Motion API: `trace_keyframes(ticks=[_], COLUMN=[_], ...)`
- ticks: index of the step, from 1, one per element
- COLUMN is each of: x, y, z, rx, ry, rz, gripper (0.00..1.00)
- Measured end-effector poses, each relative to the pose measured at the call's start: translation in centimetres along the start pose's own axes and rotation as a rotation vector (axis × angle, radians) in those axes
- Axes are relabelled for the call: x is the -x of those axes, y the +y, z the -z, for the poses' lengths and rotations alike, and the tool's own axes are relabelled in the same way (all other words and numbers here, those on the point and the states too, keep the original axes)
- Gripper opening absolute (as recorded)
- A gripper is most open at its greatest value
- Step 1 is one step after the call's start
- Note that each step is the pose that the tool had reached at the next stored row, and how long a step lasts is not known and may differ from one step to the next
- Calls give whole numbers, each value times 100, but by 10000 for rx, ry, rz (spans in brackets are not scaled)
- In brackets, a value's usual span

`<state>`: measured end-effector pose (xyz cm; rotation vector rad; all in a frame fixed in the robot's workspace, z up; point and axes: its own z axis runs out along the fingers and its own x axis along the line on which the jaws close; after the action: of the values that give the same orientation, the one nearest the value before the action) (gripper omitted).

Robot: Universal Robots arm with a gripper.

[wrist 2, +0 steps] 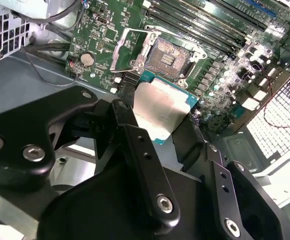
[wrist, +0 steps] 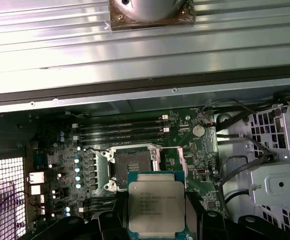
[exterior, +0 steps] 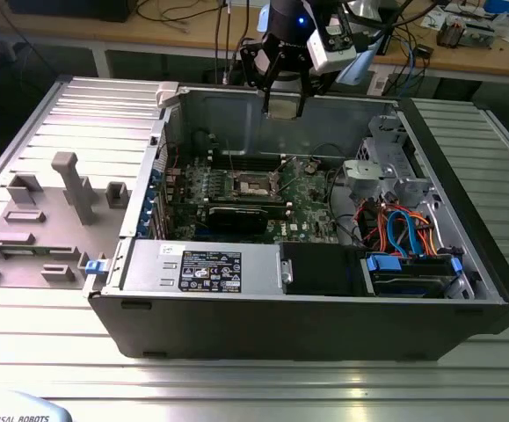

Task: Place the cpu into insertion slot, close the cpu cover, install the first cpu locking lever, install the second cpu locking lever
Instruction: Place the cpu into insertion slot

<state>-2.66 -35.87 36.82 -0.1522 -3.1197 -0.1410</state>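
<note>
The gripper [exterior: 285, 107] hangs over the back wall of the open computer case [exterior: 324, 327], at about 12 o'clock on the exterior view's face. Its claw is clamped on the cpu [wrist: 157, 209], with black fingers [wrist 2: 129, 131] pressing two opposite edges of the chip. In the first wrist view the chip's silvery metal top faces the camera. In the second wrist view its green border shows past the fingertips. The cpu is held in the air above the green motherboard [exterior: 311, 204], apart from it and not seated. In the exterior view the insertion slot [exterior: 252, 185] lies at roughly 7 o'clock from the gripper, near the middle of the board. Its dark centre is bare inside the shiny rim in both wrist views. The cpu cover [wrist 2: 119, 50] stands tilted up on its hinge at one side of the slot, its square window open. The long memory slots [wrist: 119, 130] run just beyond the socket. In the exterior view a black expansion card [exterior: 236, 216] sits at 6 o'clock from the slot. The grey power supply [exterior: 201, 264] lies in front of that card, against the case's near wall.
</note>
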Motion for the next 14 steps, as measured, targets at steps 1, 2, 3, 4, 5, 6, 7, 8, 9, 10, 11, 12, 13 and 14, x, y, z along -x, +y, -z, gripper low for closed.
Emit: trace_keyframes(ticks=[1,2,3,4,5,6,7,8,9,10,11,12,13,14], x=[0,0,0,0,0,0,0,0,0,0,0,0,0,0], y=[0,0,0,0,0,0,0,0,0,0,0,0,0,-1], z=[0,0,-1,-1,-1,-1,-1,-1,-1,-1,-2,-3,-4,-5], rx=[0,-1,0,0,0,0,1,0,0,0,1,-3,-4,-5], ry=[0,0,0,0,0,0,0,0,-1,-2,-5,-11,-17,-32], rz=[0,0,0,-1,-2,-2,-2,-3,-9,-29,-50,-107,-183,-358], gripper=[54,54,54,54,54,54,54,54,54,54,54,54,54,54])
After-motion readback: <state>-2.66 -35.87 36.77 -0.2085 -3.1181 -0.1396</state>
